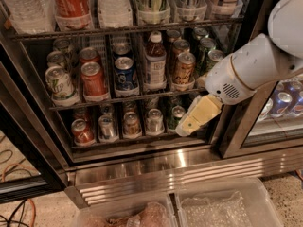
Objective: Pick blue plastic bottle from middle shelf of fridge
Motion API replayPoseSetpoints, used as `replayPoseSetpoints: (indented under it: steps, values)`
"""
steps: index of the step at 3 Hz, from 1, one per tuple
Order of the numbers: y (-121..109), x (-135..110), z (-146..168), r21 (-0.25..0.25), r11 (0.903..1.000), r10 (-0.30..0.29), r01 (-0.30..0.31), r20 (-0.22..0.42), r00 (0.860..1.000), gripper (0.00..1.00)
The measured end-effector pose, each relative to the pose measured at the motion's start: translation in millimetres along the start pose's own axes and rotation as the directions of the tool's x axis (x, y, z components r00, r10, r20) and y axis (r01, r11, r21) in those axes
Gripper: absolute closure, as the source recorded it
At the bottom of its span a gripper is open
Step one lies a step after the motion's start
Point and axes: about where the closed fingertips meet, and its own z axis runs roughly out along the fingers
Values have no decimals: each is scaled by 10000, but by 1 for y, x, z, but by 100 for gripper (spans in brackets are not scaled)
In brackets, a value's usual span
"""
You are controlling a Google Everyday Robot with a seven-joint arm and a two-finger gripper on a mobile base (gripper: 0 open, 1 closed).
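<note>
Clear blue-labelled plastic bottle [155, 63], white cap, stands among cans [93, 79] on the fridge's [142, 164] dark wire middle shelf [113, 100]. Cream gripper [195, 118] hangs lower right, apart from it; whether it is open cannot be told.

Your gripper [188, 125] hangs low on the right, before the bottom cans and below the middle shelf [94, 101]. The blue plastic bottle [155, 64] is hemmed by a blue can [125, 74] left and a brown can [183, 69] right. The upper rack [118, 30] sits just above its cap. Its near side stands open.
</note>
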Motion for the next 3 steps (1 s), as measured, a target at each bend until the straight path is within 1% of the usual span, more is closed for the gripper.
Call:
replayPoseSetpoints:
  steps: [1,2,3]
  values:
    - [15,-4,6,-126,9889,1486,-1481,1056,9832,0]
    - [29,-8,20,-331,9372,3443,-3471,2460,9061,0]
    - [34,-17,33,-68,8723,4637,-4889,3285,8229,0]
